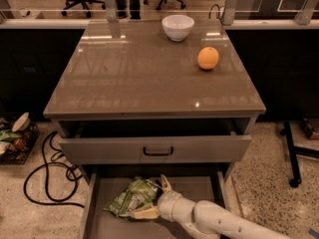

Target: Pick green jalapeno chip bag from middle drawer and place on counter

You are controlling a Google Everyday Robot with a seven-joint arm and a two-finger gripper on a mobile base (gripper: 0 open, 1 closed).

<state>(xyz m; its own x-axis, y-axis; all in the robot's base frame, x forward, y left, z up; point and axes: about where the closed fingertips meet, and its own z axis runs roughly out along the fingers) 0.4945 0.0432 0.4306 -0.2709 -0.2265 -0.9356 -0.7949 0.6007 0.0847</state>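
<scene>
The green jalapeno chip bag (132,197) lies crumpled on the floor of the open middle drawer (192,190), at its left-centre. My gripper (155,199) reaches in from the lower right on a white arm. Its two pale fingers are spread apart, one above the bag's right end and one under its lower edge, so the bag's right end sits between them. The counter (144,73) is the glossy grey-brown top above the drawers.
A white bowl (178,27) and an orange fruit (208,58) stand on the counter's far right part. The upper drawer front with a black handle (158,151) juts out slightly above the middle drawer. Black cables (47,176) lie on the floor at left.
</scene>
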